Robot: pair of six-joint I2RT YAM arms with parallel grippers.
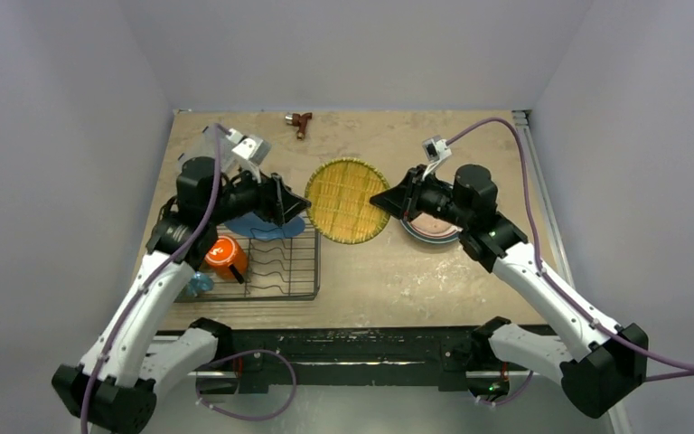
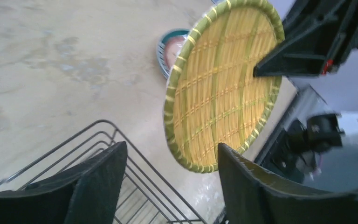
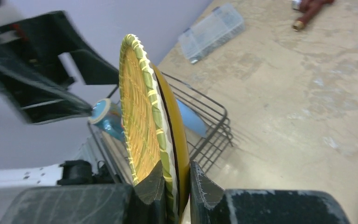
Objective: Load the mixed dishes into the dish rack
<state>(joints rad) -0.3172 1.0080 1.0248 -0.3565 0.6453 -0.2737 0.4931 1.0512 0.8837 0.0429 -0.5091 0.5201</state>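
**Materials and surface finish at the work area**

The yellow plate (image 3: 142,121) has a basket-weave face in straw yellow and green that looks ridged; its back is smooth mustard with a slight sheen. The dish rack (image 1: 280,271) is thin black wire, smooth, coated and faintly glossy. The table (image 1: 389,271) has a matt, mottled beige top resembling stone, with pale blotches. The fingers (image 3: 209,193) of the right gripper (image 3: 177,179) are matt black plastic, rough-grained and scuffed grey at the edges. The box (image 3: 212,30) is clear ribbed plastic. The orange mug (image 1: 225,258) is glossy. The blue plate (image 1: 267,226) is smooth and plain.
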